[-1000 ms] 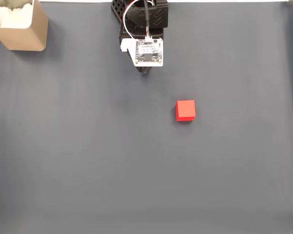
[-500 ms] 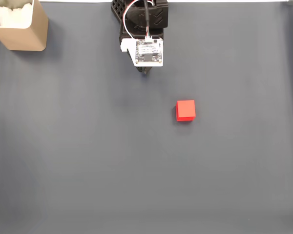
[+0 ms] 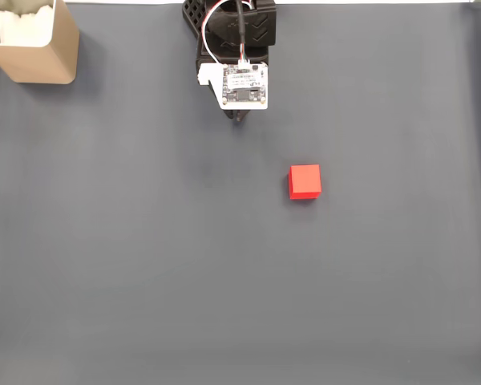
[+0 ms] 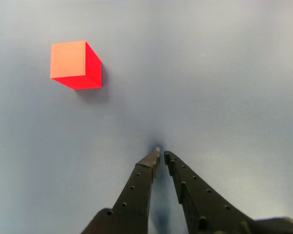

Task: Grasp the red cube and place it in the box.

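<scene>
- While the grasp is not yet begun, the cube [image 3: 305, 181] sits alone on the grey desk [image 3: 144, 265], well apart from the box [image 3: 34, 48].
- Claw [image 4: 160, 156]: tips nearly together, holding nothing, short of the cube in the wrist view.
- Arm [image 3: 239, 56]: between box and cube along the desk's far edge.
- Risk: descending with tips this narrow would likely knock the cube aside; an off-centre approach could clip a corner.
</scene>
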